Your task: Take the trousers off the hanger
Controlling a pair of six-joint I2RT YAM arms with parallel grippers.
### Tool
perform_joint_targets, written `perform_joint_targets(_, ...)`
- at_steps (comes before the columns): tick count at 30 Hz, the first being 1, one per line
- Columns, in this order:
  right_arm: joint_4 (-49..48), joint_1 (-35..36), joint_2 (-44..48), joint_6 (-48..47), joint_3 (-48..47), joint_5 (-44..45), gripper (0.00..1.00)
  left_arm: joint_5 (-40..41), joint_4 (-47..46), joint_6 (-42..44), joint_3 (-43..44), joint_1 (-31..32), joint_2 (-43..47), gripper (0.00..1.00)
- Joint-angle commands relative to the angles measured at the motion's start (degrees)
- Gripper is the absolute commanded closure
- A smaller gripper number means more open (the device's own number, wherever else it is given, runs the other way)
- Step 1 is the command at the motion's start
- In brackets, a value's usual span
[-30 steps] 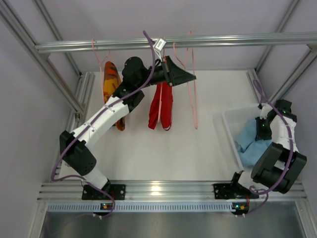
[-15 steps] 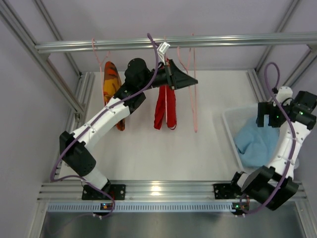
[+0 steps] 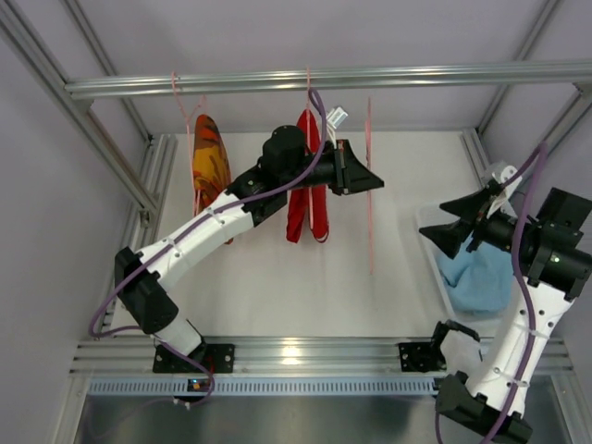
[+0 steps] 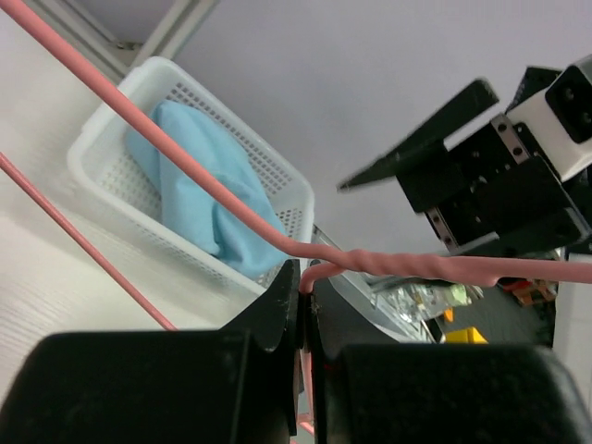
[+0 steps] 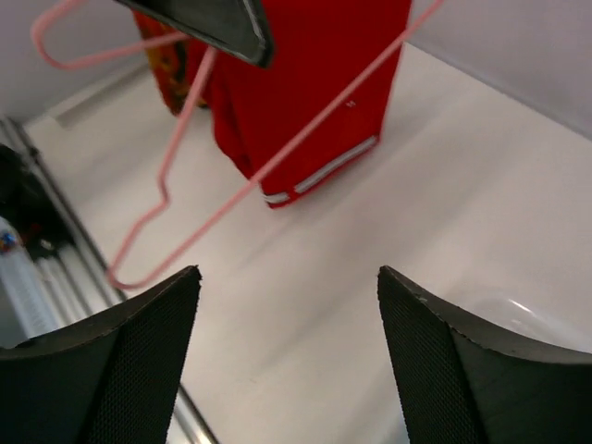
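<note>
Red trousers (image 3: 305, 190) hang from the rail on a pink hanger, and orange patterned trousers (image 3: 209, 155) hang further left. Light blue trousers (image 3: 479, 276) lie in the white basket (image 4: 92, 162). My left gripper (image 3: 375, 182) is shut on the wire of an empty pink hanger (image 3: 371, 231). The left wrist view shows that wire pinched between the jaws of the left gripper (image 4: 305, 277). My right gripper (image 3: 435, 220) hangs open above the basket's left side, pointing at that hanger, with nothing in it. In the right wrist view the right gripper (image 5: 289, 277) faces the red trousers (image 5: 305, 83).
An aluminium rail (image 3: 444, 74) crosses the top and carries the hangers. Frame posts stand at the left and right sides. The basket sits against the right wall. White tabletop (image 3: 305, 287) lies under the hanging garments.
My right gripper let go of the light blue trousers in the basket, rose, opened and swung left towards the hanger. The left gripper moved right and nearer with the empty hanger.
</note>
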State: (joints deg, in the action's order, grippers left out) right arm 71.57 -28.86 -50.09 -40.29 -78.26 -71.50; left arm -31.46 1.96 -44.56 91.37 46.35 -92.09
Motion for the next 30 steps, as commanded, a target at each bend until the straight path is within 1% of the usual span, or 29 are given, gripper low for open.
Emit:
perform_joint_targets(1,-13.51,3.89,3.23,24.01,6.76,-11.82,0.25,6.05,0.59,2.45,1.96,1.37,2.45,1.00)
perform_joint_targets(2,-19.04,5.03,4.28,29.86,8.72,-11.38,0.26,6.85,0.42,2.28,2.23,1.64,2.27,1.00)
perform_joint_targets(3,-29.63,7.48,6.38,34.62,10.83,-10.33,0.26,7.38,0.42,1.58,3.01,1.90,1.75,1.00)
perform_joint_targets(4,-33.91,8.72,7.36,38.93,14.24,-9.97,0.26,7.99,0.85,1.23,3.63,2.08,1.31,1.00)
perform_joint_targets(5,-37.78,9.69,8.15,46.98,15.67,-10.06,0.26,8.69,1.55,0.96,4.16,2.25,0.87,1.00)
perform_joint_targets(6,-44.87,12.40,9.38,50.28,17.07,-9.45,0.26,8.96,1.65,0.61,4.77,2.34,0.17,1.00)
perform_joint_targets(8,-51.68,16.01,9.83,59.31,20.59,-6.91,0.28,9.49,1.56,0.17,5.13,2.52,-0.28,1.00)
perform_joint_targets(9,-53.62,18.81,9.40,60.15,21.21,-5.41,0.28,9.84,1.56,0.00,5.30,2.61,-0.71,1.00)
perform_joint_targets(11,-54.78,21.55,8.43,60.59,21.22,-3.48,0.28,10.37,1.91,0.17,5.92,2.87,-1.07,1.00)
perform_joint_targets(12,-55.04,24.53,7.29,60.60,21.13,-1.38,0.28,10.28,1.91,-0.18,6.10,2.96,-1.50,1.00)
perform_joint_targets(15,-56.10,28.32,5.36,60.51,20.87,2.58,0.27,9.84,1.21,-0.62,6.36,3.22,-1.77,1.00)
perform_joint_targets(19,-59.79,31.49,2.98,62.53,21.31,5.05,0.28,10.11,0.77,-0.71,6.80,3.92,-1.95,1.00)
perform_joint_targets(24,-57.60,35.88,1.05,59.28,21.22,8.83,0.30,10.19,-0.11,-1.76,7.50,4.01,-2.47,1.00)
perform_joint_targets(27,-57.33,37.47,0.95,58.58,22.36,10.24,0.36,10.46,0.07,-3.08,8.03,4.01,-2.83,1.00)
perform_joint_targets(28,-57.33,37.74,0.95,58.49,22.80,10.42,0.42,10.46,-0.11,-3.08,7.94,4.01,-2.83,1.00)
perform_joint_targets(30,-56.98,37.74,1.04,58.57,22.80,10.77,0.51,10.72,-0.29,-3.08,8.03,4.01,-2.65,1.00)
